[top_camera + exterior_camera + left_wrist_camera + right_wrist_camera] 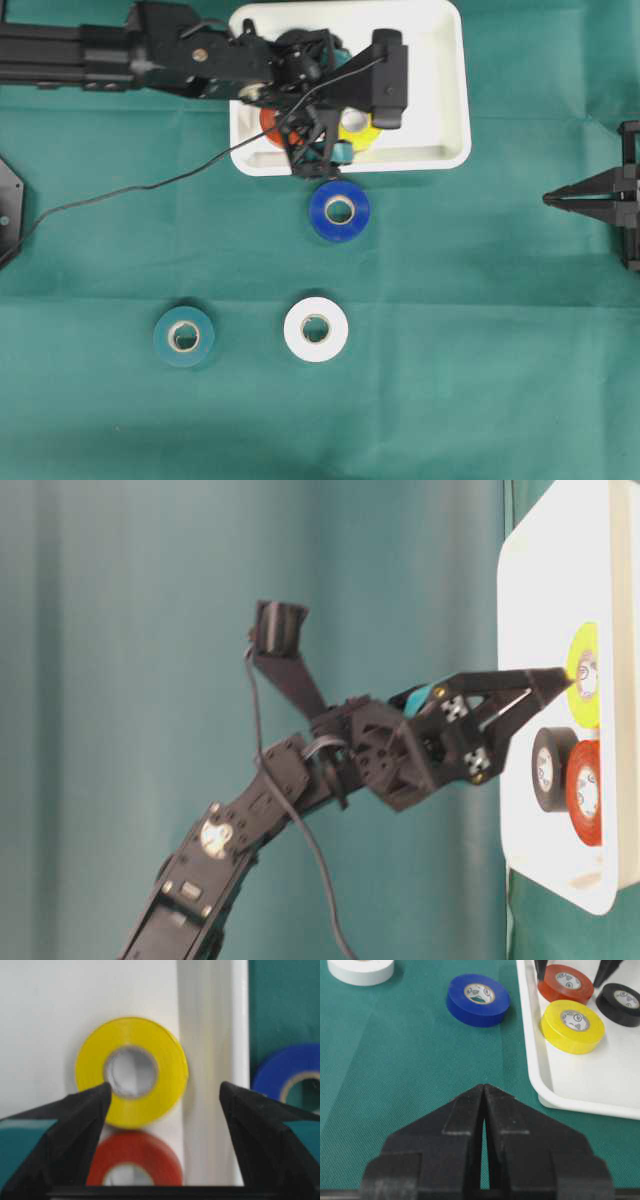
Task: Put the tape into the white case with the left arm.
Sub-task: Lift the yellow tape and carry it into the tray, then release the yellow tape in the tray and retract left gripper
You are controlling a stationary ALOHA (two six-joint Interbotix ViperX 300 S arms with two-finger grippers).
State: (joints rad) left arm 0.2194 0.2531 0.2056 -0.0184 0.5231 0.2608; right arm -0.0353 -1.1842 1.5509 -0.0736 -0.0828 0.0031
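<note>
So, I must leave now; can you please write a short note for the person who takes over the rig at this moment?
Left gripper: open, empty, above the yellow tape inside the white case.
Right gripper: shut, empty, parked over the cloth.
Done: yellow, red tape and black tape lie in the case.
Left: blue tape, just outside the case's near rim, white tape and teal tape, all on the cloth. Use the left arm.

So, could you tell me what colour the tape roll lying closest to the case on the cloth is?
Blue tape roll; clearest in the right wrist view.
</note>
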